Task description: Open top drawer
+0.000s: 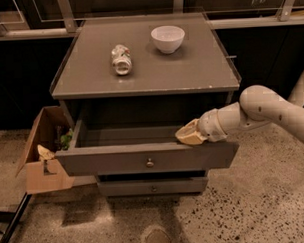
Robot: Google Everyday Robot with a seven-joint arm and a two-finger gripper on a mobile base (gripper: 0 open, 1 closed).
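We see the top drawer (108, 160) standing open under the surface (190, 72), with its round knob (150, 163) at the middle of the front. The gripper (190, 134) is at the upper edge of the drawer front, towards the right. We cannot tell if it is spread or pressed together. A white bowl (167, 39) and a crushed can (121, 59) are on top.

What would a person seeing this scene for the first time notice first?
The top drawer stands pulled far out of the grey cabinet, and the end effector of the white arm is at its front edge on the right. On the cabinet's top are a white bowl and, left of it, a crushed can.
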